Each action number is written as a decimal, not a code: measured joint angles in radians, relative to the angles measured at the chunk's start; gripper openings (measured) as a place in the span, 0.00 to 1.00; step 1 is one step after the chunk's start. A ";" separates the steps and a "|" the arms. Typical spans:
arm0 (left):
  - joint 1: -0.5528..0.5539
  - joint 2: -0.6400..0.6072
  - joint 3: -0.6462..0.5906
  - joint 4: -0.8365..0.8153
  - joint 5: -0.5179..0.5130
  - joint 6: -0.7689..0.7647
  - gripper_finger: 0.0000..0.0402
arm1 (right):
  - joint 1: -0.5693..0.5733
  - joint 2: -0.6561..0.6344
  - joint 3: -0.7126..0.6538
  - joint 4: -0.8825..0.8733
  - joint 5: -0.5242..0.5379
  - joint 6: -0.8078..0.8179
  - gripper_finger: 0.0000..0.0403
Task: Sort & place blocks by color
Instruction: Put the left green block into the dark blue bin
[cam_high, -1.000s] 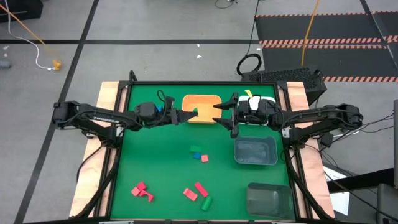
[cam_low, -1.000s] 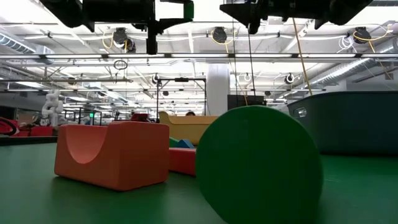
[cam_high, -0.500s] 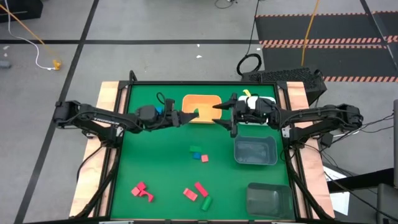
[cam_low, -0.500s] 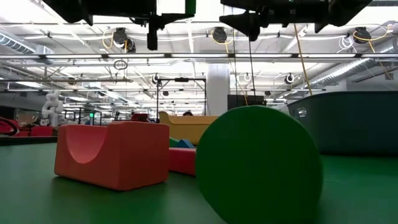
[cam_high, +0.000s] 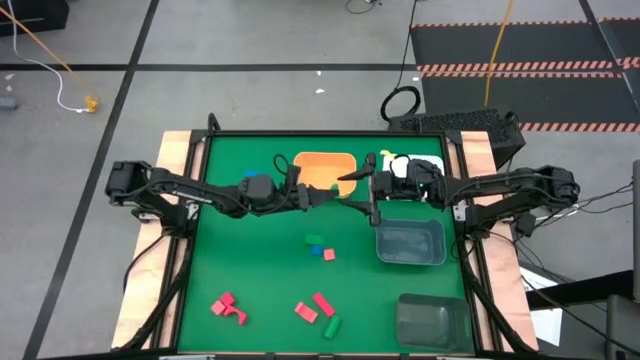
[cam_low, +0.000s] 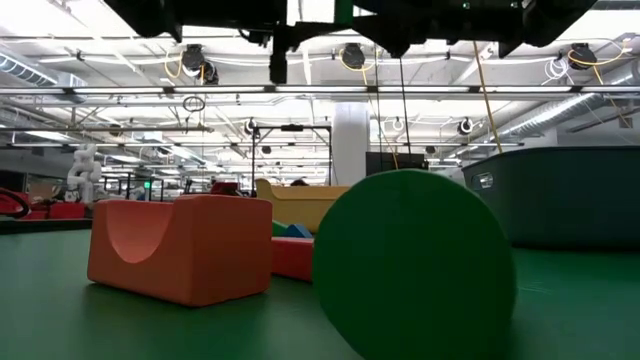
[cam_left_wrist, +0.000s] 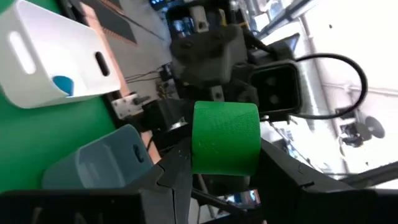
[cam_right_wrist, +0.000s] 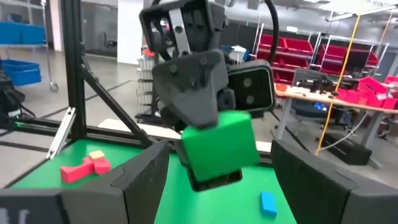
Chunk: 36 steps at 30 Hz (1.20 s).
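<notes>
From above, the green desk (cam_high: 250, 270) carried an orange bin (cam_high: 325, 165), a white bin (cam_high: 415, 165) and two grey bins (cam_high: 410, 243). Loose blocks lay toward the near edge: red pieces (cam_high: 228, 307), a green and blue pair (cam_high: 318, 247). Both arms reached inward and met beside the orange bin, the left pincer (cam_high: 325, 192) facing the right pincer (cam_high: 358, 188).

At desk level, a red arched block (cam_low: 180, 247) and a green cylinder (cam_low: 413, 265) blocked most of the scene; the arms hung overhead.

The left wrist camera showed the left pincer (cam_left_wrist: 225, 163) pinching a green block (cam_left_wrist: 225, 138), the other arm just behind it.

The right wrist camera showed the right pincer (cam_right_wrist: 214, 163) spread wide around that block (cam_right_wrist: 219, 146), seemingly not touching it.
</notes>
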 joint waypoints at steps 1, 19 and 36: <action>0.001 0.000 0.005 0.002 0.004 0.005 0.34 | 0.003 0.003 0.000 -0.005 0.000 0.000 0.68; -0.014 0.000 0.004 -0.026 0.007 -0.040 0.34 | 0.019 0.044 0.000 0.121 0.006 -0.081 0.68; -0.010 0.000 0.004 -0.025 0.021 -0.022 0.34 | 0.019 0.130 0.000 0.186 0.007 0.030 0.67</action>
